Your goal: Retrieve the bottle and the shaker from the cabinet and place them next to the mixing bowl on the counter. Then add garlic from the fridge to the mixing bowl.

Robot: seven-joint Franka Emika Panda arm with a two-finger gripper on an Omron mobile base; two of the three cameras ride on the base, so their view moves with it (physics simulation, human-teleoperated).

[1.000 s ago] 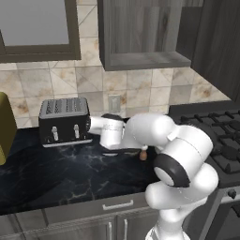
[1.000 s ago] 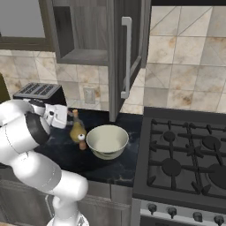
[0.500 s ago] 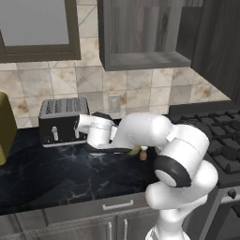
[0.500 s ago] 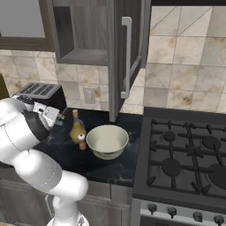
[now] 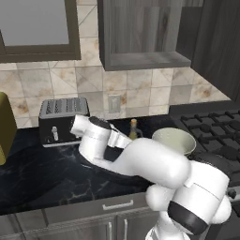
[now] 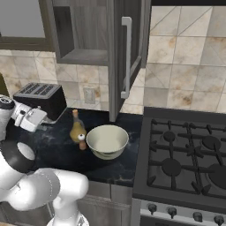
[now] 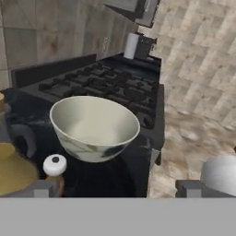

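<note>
The amber bottle and the small brown shaker with a white top stand on the black counter, just left of the cream mixing bowl. The open cabinet hangs above them, its shelf bare. My hand hovers left of the bottle, in front of the toaster. In the hand view my gripper is open with nothing in it, facing the bowl, with the shaker and bottle at lower left. The fridge and garlic are out of view.
A black toaster sits at the back left of the counter. The cabinet door stands open above the bowl. A gas stove adjoins the counter on the right. A yellow object is at the far left.
My hand has drawn back to the left, away from the bottle and shaker, and the arm has swung round. The bottle, shaker and bowl have stayed put. The gripper stayed open.
</note>
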